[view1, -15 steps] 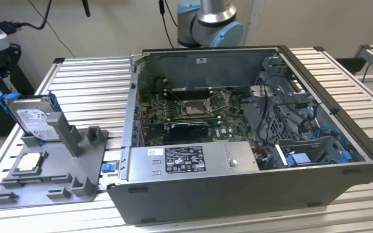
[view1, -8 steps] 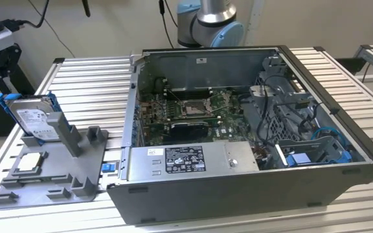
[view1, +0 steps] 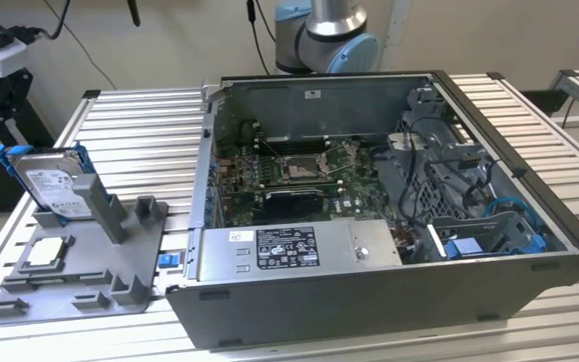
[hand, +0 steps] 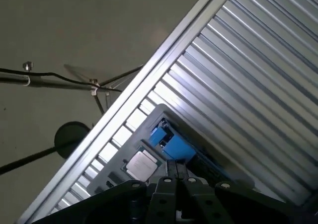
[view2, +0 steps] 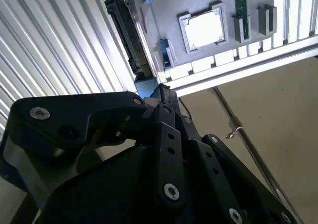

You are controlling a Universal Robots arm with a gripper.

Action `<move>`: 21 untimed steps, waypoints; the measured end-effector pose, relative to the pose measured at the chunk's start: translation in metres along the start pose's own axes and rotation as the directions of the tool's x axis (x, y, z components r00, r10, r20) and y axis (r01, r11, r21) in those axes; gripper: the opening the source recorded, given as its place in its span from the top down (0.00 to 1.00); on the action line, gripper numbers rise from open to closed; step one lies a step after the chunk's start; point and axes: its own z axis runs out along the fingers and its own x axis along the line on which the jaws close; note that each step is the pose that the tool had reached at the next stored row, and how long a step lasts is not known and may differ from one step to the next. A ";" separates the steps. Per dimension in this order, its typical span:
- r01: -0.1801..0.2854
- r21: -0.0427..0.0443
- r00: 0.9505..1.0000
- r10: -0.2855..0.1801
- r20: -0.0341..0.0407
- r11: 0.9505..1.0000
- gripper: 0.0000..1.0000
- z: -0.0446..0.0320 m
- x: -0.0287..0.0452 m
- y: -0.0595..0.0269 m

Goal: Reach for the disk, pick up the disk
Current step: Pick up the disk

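Note:
The disk [view1: 53, 185], silver-grey with a white label and a blue frame, stands tilted on edge in a grey holder [view1: 88, 264] at the exterior view's left. In the second wrist view the disk [view2: 130, 37] shows edge-on beyond my gripper [view2: 160, 90]. In the first wrist view my gripper [hand: 176, 167] hangs close to the disk [hand: 171, 145], with the fingertips lined up over its blue frame and not touching it. The fingers lie close together with nothing between them.
A small square chip [view1: 46, 253] lies flat on the holder near the disk. An open computer case [view1: 370, 302] takes up the middle of the slatted metal table [view1: 139, 128]. The arm's base [view1: 330, 34] stands behind the case. The table's edge and the floor lie close to the holder.

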 end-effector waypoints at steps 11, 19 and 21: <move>0.188 0.005 0.982 -0.188 -0.007 0.982 1.00 0.0000 0.0000 0.0000; 0.270 0.007 0.963 -0.270 -0.011 0.963 1.00 0.0000 0.0000 0.0000; 0.305 0.007 0.952 -0.305 -0.012 0.952 1.00 0.0000 0.0000 0.0000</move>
